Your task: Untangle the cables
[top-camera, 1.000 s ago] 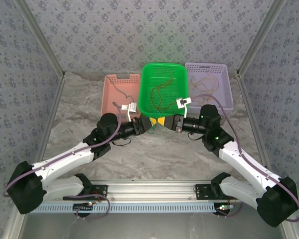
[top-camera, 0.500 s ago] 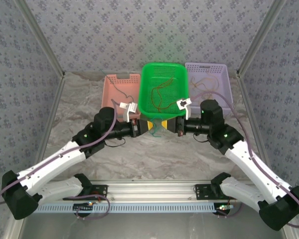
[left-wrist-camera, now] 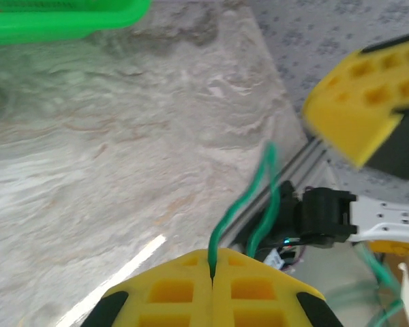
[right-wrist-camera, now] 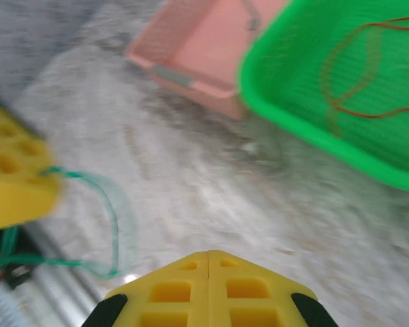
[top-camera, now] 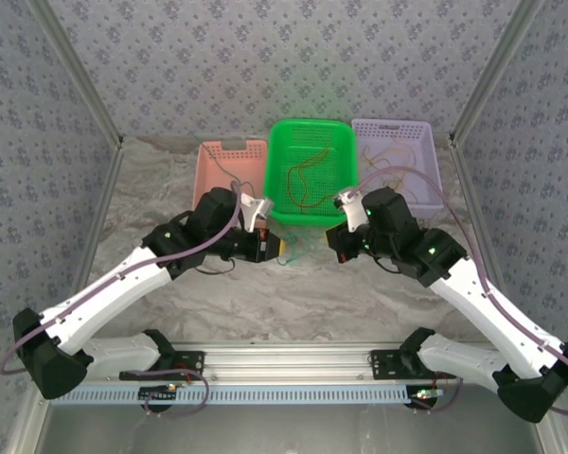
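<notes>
While the marbled table (top-camera: 151, 199) carries a pink basket (top-camera: 218, 175), a green basket (top-camera: 308, 124) and a purple basket (top-camera: 398, 126) along its far side, the left gripper (left-wrist-camera: 211, 264) is pinched shut on a looping green cable (left-wrist-camera: 216, 235). The right gripper (right-wrist-camera: 208, 257) is closed; I cannot tell if it holds anything. A red-orange cable (right-wrist-camera: 354, 112) lies in the green basket.

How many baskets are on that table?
3, side by side at the back: a pink basket on the left, a green basket in the middle, a purple basket on the right. None seems hidden.
</notes>
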Action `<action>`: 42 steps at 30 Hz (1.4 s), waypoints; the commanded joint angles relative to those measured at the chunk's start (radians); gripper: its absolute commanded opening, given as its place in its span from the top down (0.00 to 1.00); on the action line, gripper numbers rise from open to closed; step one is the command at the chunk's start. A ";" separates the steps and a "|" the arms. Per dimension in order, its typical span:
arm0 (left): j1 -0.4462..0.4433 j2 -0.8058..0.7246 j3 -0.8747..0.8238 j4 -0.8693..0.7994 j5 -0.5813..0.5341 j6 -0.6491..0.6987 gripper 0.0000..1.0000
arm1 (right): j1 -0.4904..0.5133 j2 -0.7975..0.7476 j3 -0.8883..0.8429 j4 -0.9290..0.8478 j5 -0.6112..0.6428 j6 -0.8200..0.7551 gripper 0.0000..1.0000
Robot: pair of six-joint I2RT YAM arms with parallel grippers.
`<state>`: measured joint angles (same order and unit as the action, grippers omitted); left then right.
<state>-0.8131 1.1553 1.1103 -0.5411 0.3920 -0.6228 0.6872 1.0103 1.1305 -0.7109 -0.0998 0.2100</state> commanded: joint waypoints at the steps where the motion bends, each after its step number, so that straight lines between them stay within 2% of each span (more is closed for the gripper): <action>1: 0.006 -0.018 0.040 -0.131 -0.043 0.054 1.00 | 0.012 0.022 0.053 -0.120 0.185 -0.075 1.00; 5: 0.005 -0.021 0.020 -0.080 -0.047 0.025 1.00 | 0.026 0.020 0.053 -0.088 0.074 -0.070 0.99; 7: 0.005 -0.039 -0.003 -0.013 -0.070 -0.007 1.00 | 0.015 -0.018 0.023 -0.031 0.027 -0.005 0.75; 9: 0.009 -0.072 -0.037 0.083 -0.076 -0.044 1.00 | -0.020 -0.081 -0.060 0.078 -0.080 0.125 0.60; 11: 0.010 -0.109 -0.079 0.190 -0.086 -0.089 1.00 | -0.035 -0.146 -0.191 0.261 -0.147 0.364 0.57; 13: 0.014 -0.137 -0.129 0.324 -0.083 -0.143 1.00 | -0.011 -0.226 -0.414 0.596 -0.195 0.682 0.55; 14: 0.014 -0.143 -0.152 0.382 -0.085 -0.173 1.00 | 0.015 -0.253 -0.505 0.757 -0.179 0.800 0.54; 15: 0.014 -0.144 -0.174 0.444 -0.080 -0.204 1.00 | 0.059 -0.276 -0.591 0.919 -0.110 0.910 0.54; 17: 0.014 -0.136 -0.203 0.536 -0.077 -0.258 1.00 | 0.145 -0.299 -0.679 1.095 0.039 1.000 0.54; 20: 0.012 -0.113 -0.222 0.606 -0.074 -0.315 1.00 | 0.224 -0.301 -0.702 1.205 0.142 1.011 0.53; 25: 0.012 -0.100 -0.236 0.647 -0.097 -0.352 1.00 | 0.254 -0.284 -0.658 1.201 0.159 1.005 0.52; 30: 0.012 -0.088 -0.233 0.661 -0.103 -0.370 1.00 | 0.251 -0.284 -0.652 1.202 0.179 0.990 0.52; 38: 0.007 -0.065 -0.228 0.672 -0.090 -0.384 1.00 | 0.201 -0.212 -0.600 1.241 0.128 1.003 0.55; 42: 0.002 -0.059 -0.228 0.682 -0.092 -0.385 1.00 | 0.192 -0.178 -0.580 1.241 0.120 1.012 0.62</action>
<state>-0.8055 1.0962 0.8780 0.0875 0.2985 -0.9974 0.8848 0.8219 0.5087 0.4931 0.0288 1.2049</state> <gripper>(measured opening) 0.042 0.391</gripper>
